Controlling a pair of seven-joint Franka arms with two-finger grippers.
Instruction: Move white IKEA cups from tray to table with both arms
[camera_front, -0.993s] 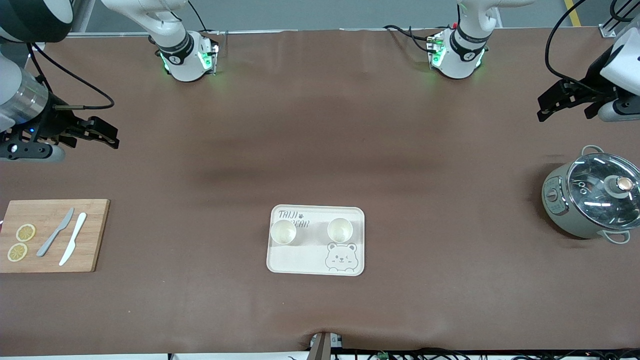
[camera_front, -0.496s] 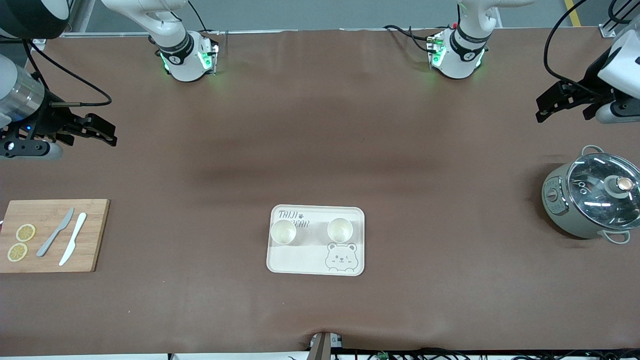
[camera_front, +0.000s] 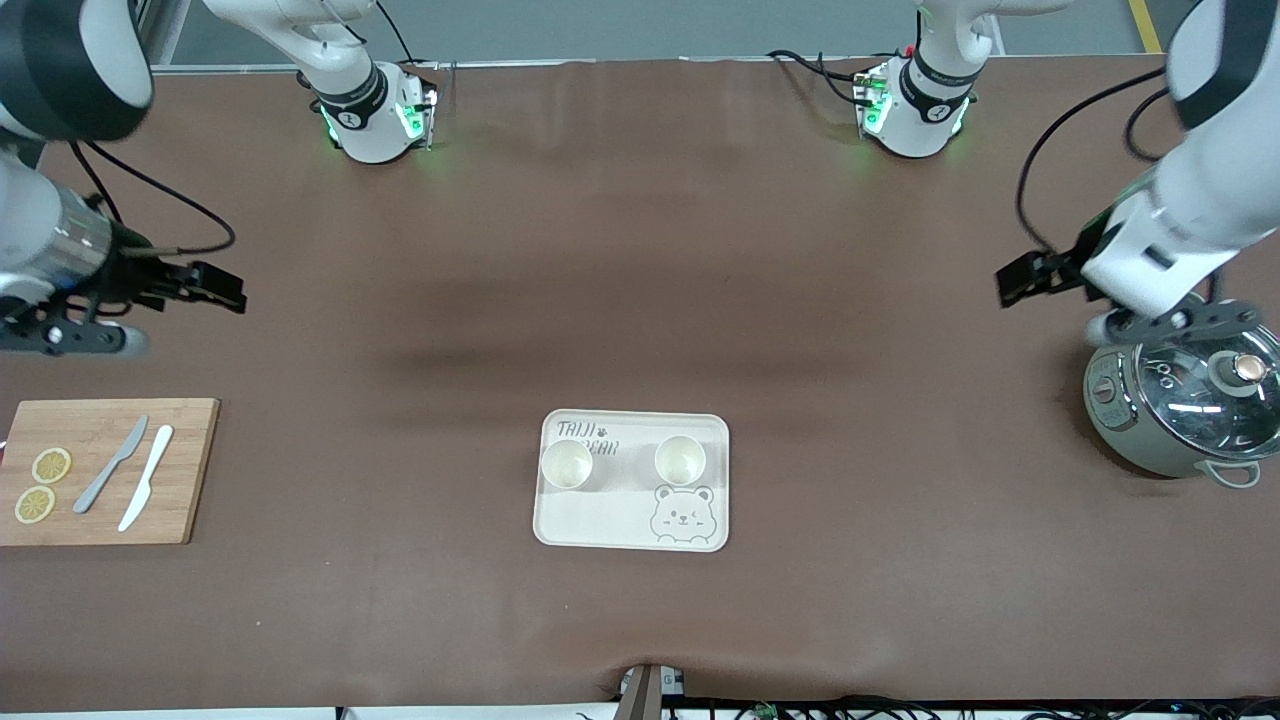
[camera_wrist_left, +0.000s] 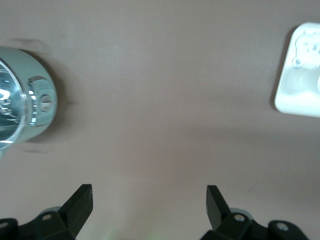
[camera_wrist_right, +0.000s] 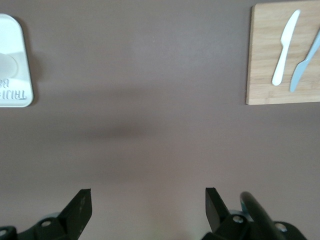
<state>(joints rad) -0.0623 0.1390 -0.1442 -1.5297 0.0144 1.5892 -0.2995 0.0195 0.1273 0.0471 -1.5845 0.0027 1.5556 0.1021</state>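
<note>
Two white IKEA cups (camera_front: 567, 465) (camera_front: 680, 459) stand upright side by side on the cream bear-print tray (camera_front: 600, 520) in the middle of the table. My left gripper (camera_front: 1015, 280) is open and empty over bare table beside the pot, far from the cups. In the left wrist view its fingers (camera_wrist_left: 148, 195) frame bare table, with a corner of the tray (camera_wrist_left: 300, 85) in sight. My right gripper (camera_front: 225, 290) is open and empty over bare table at the right arm's end. The right wrist view shows it (camera_wrist_right: 147, 196) and the tray's edge (camera_wrist_right: 15, 60).
A grey pot with a glass lid (camera_front: 1185, 400) stands at the left arm's end, also in the left wrist view (camera_wrist_left: 20, 100). A wooden cutting board (camera_front: 105, 470) with two knives and lemon slices lies at the right arm's end, also in the right wrist view (camera_wrist_right: 280, 55).
The left arm has swung down and toward the middle, its gripper now lower beside the pot. The right gripper has shifted slightly. The cups have not moved.
</note>
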